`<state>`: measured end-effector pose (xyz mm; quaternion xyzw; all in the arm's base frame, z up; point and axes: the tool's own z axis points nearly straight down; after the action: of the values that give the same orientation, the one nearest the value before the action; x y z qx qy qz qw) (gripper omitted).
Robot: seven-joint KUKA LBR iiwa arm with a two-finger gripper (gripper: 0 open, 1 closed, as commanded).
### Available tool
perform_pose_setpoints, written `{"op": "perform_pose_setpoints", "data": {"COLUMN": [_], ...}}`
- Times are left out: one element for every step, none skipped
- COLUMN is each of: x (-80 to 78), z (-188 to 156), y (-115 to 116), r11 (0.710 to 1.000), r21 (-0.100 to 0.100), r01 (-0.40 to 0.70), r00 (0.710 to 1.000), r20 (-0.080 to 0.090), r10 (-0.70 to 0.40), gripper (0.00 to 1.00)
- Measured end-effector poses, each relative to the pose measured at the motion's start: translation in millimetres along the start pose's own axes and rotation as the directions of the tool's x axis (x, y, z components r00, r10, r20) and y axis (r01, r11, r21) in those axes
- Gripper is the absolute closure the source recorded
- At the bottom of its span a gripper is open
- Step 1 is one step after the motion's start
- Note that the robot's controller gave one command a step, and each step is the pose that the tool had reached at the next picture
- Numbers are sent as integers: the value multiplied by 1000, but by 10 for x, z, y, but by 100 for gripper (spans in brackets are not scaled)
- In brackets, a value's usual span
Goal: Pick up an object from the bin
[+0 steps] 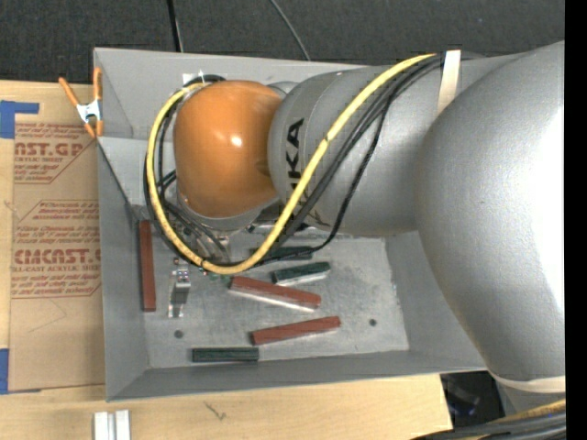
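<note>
End effector (191, 246) low over the bin (385, 273) floor toward nine o'clock, tucked beneath the orange wrist cover (225, 149) and looped cables. How far open: cannot tell; nothing seen in its hold.

Nearest to it:
- At six o'clock, a small silvery piece (179, 293), whether loose thing or robot part unclear.
- At nine o'clock, a red-brown stick (147, 266) along the left wall.
- At four o'clock, a pale red bar (275, 293) just beside a dark green bar (300, 271).

Likely still choosing a target.

Best to favour the pale red bar: lying flat, with a red-brown bar close on its six o'clock side. Square up across its narrow width, descend straight, stay clear of the green neighbour and the wall, then close and lift vertically.
</note>
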<state>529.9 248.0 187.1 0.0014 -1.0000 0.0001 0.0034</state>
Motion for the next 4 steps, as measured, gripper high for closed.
{"op": "perform_pose_setpoints", "data": {"x": [-23,-322,-136,-105], "z": [-44,536,432,399], "y": [-13,-393,-1258,-1833], "r11": [1000,992,927,922], "r21": [-2,-1,2,2], "r01": [-2,127,376,388], "r00": [1000,992,927,922], "r20": [7,11,6,7], "r10": [2,-127,-376,-388], "gripper": [0,0,0,0]}}
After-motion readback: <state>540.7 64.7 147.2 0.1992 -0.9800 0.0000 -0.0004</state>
